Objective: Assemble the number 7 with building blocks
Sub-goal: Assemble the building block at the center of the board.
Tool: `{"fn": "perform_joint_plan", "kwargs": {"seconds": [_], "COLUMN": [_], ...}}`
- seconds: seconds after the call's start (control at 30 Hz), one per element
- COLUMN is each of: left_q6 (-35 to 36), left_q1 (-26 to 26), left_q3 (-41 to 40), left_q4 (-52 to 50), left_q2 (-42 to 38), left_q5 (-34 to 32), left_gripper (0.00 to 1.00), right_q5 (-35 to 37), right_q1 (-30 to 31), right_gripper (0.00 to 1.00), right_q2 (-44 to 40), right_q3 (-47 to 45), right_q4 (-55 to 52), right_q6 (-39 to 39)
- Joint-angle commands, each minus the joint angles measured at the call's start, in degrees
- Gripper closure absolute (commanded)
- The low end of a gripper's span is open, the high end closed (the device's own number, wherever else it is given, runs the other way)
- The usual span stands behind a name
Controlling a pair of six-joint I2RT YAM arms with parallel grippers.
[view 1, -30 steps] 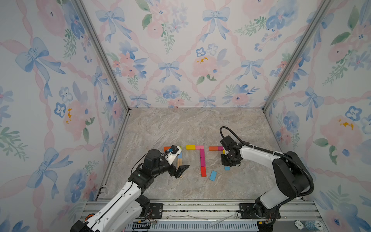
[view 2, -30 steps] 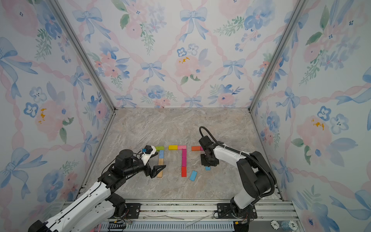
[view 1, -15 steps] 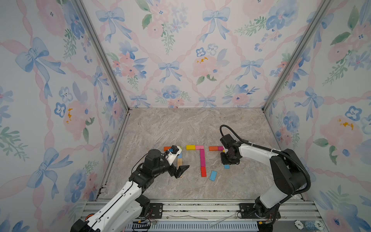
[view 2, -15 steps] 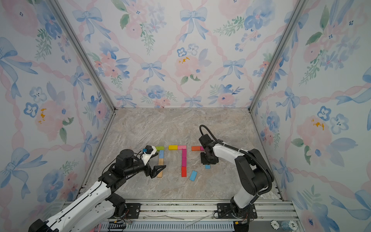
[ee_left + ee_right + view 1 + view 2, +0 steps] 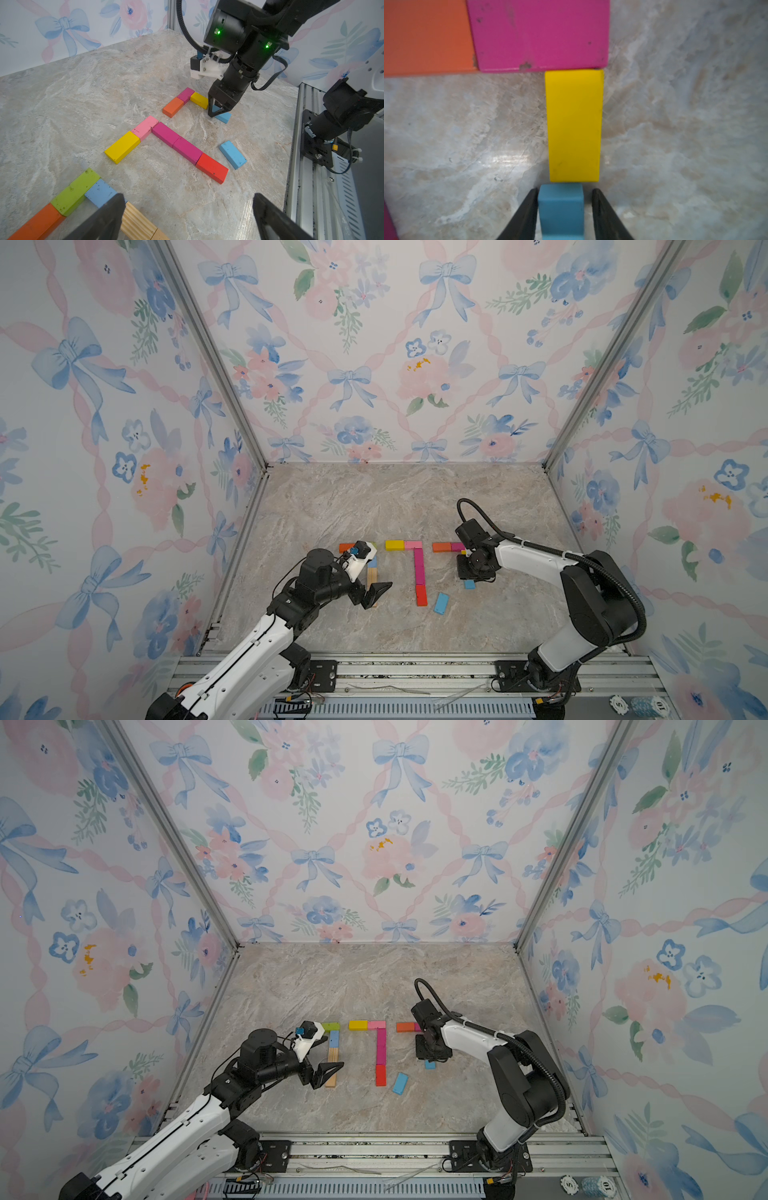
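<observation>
Building blocks, small flat rectangles, brightly painted, some plain wood

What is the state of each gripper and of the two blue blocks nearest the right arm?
left gripper: open wide, empty.
right gripper: slightly open, jaws either side of the stem blue block.
stem blue block: lying flat at the yellow block's end, not clamped.
loose blue block: lying flat, tilted, apart from the red block.
</observation>
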Motion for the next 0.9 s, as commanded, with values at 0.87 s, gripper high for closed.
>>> {"fn": "perform_joint_plan", "kwargs": {"seconds": [0.87], "left_q6": [1.1], "left_q1": [-0.3], "left_q3": [0.1], "left_q4": [-0.4], "left_q2": [0.3], "left_q5": [-1.0], "left_gripper": [0.02], "right_q5": [0.8], "right_q1": [-1.7], "right_gripper": [0.68], "right_q2": [0.6], "right_q3": [-0.9], "right_q4": [-4.0], "right_q6": [-2.3]}}
